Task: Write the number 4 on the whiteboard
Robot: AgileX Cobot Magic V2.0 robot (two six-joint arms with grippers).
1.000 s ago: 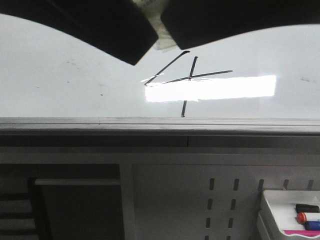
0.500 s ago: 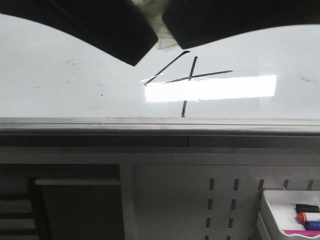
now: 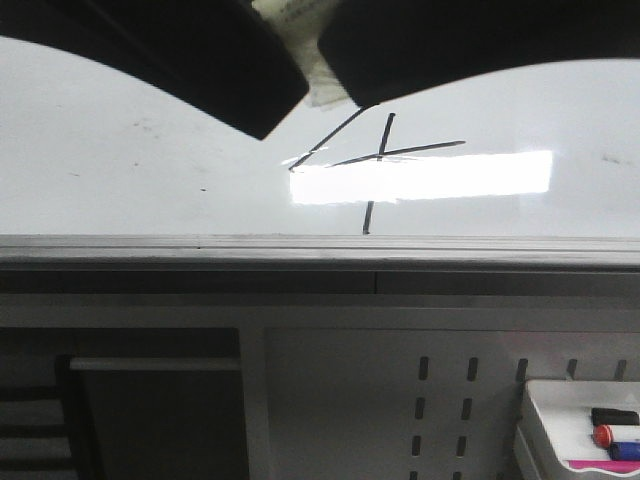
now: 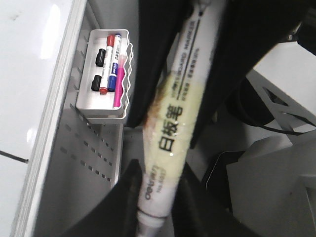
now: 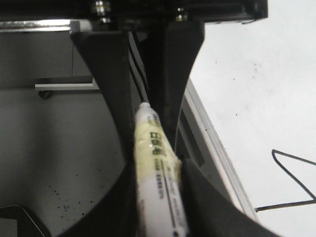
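The number 4 [image 3: 380, 154] is drawn in thin black strokes on the whiteboard [image 3: 120, 170], running across a bright glare. Part of it also shows in the right wrist view [image 5: 294, 157]. A white marker with a yellowed label [image 3: 318, 75] spans between both grippers, close to the camera and in front of the top of the 4. My left gripper [image 4: 158, 197] is shut on one end of the marker [image 4: 173, 128]. My right gripper [image 5: 158, 197] is shut on the other end [image 5: 155, 163]. The marker tip is hidden.
A grey metal rail [image 3: 300, 243] runs along the whiteboard's lower edge. A small white tray [image 3: 545, 420] with several markers hangs on the perforated panel below, also in the left wrist view [image 4: 101, 111]. A dark shelf opening sits at lower left.
The grippers and marker have shifted slightly, and the right gripper's dark body now covers the top end of the 4's diagonal. The strokes are unchanged.
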